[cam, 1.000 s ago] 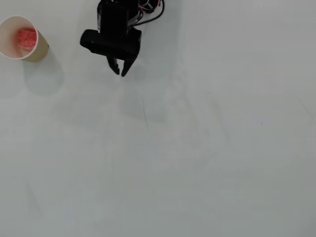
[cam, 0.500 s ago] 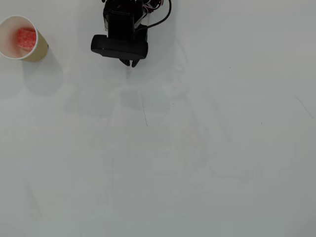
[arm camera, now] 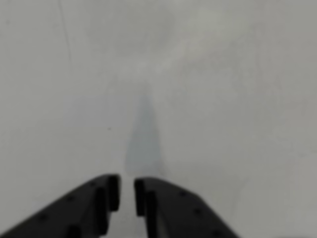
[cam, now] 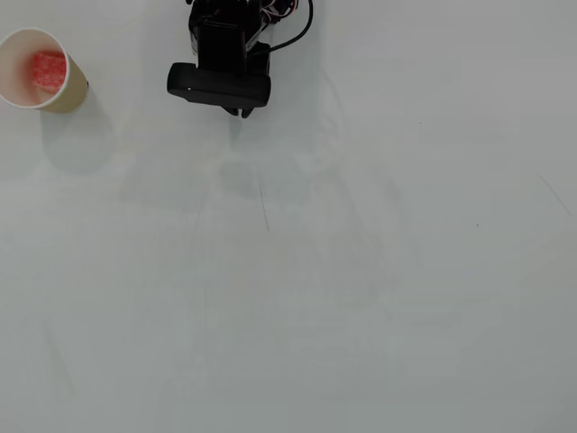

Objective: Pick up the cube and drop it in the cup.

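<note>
Looking straight down the wrist view, we've got the gripper (arm camera: 127, 191) poking in from the bottom edge, two dark jaws side by side with only a thin slit of daylight between their tips, so call them all but closed, and nothing is pinched in there. Beneath and beyond them runs the pale desk (arm camera: 223, 99), bare and a little blurred, with a soft grey shadow stretching away from the tips and a faint thin line up at the top left. Over to the overhead view now: the black arm (cam: 219, 54) sits at the top edge, folded in tight, its wide dark housing lying crosswise and just the very tips of the gripper (cam: 240, 113) peeking out below it; from up here you cannot read the gap. A few red and white wires (cam: 281, 9) curl out at the top of the arm. Well off to the left in this view, at the upper left corner, stands the cup (cam: 65, 90), upright on the desk, white inside with a beige wall showing on its right. And there it is: the cube (cam: 49, 69), bright speckled red, lying down inside the cup, well apart from the arm.
</note>
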{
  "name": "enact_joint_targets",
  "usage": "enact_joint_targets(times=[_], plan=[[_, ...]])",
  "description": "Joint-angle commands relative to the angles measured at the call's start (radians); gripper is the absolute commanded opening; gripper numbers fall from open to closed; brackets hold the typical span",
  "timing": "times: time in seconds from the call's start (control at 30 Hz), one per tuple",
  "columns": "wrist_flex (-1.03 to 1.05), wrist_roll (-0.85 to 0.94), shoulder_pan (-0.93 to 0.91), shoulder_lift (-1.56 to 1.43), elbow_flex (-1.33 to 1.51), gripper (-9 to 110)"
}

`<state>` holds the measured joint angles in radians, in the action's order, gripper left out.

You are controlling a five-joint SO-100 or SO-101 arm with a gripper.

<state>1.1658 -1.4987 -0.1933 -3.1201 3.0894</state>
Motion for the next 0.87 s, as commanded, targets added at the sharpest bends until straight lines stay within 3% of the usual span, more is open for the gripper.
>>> enact_joint_targets(times=[0.0, 0.83], plan=[[0.000, -0.005, 0.018, -0.017, 0.032, 0], [-0.005, -0.005, 0.008, -0.017, 0.032, 0]])
